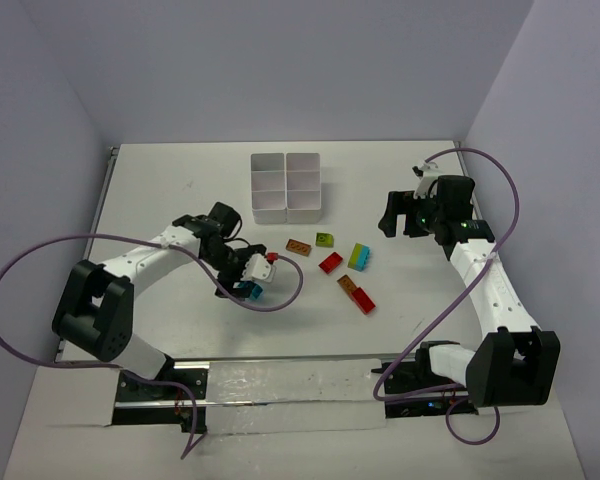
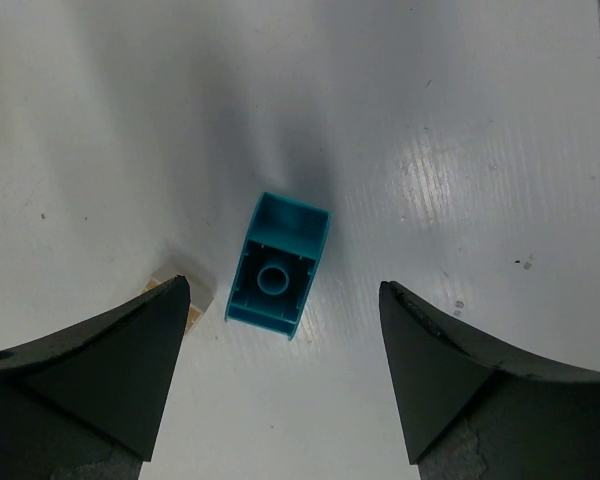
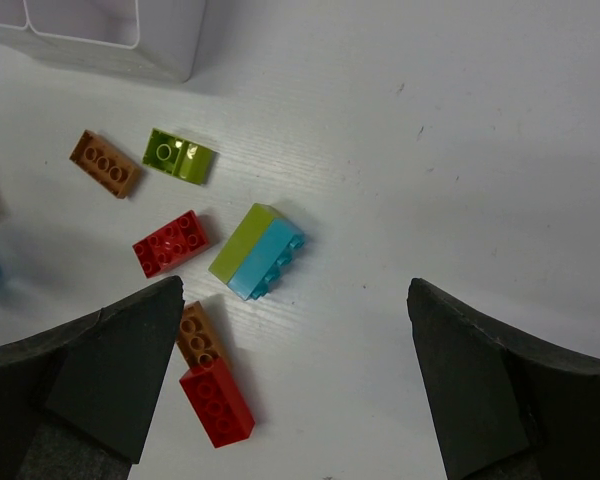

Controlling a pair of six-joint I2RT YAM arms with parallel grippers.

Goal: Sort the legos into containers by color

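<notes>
A cyan lego (image 2: 278, 263) lies hollow side up on the table, just ahead of and between the fingertips of my left gripper (image 2: 284, 288), which is open and not touching it. A pale tan lego (image 2: 196, 302) peeks out beside the left finger. From above, the left gripper (image 1: 242, 283) hangs over the cyan lego (image 1: 248, 291). My right gripper (image 3: 295, 288) is open and holds nothing, hovering right of the loose legos: a lime-and-cyan one (image 3: 258, 250), red ones (image 3: 171, 242) (image 3: 216, 400), orange-brown ones (image 3: 105, 163) (image 3: 200, 335) and a lime one (image 3: 180, 156). The white containers tray (image 1: 288, 185) stands behind them.
The tray's corner (image 3: 130, 40) shows at the top left of the right wrist view. Purple cables loop from both arms over the table, one (image 1: 290, 290) curving close to the left gripper. Walls close in the table on the left, back and right.
</notes>
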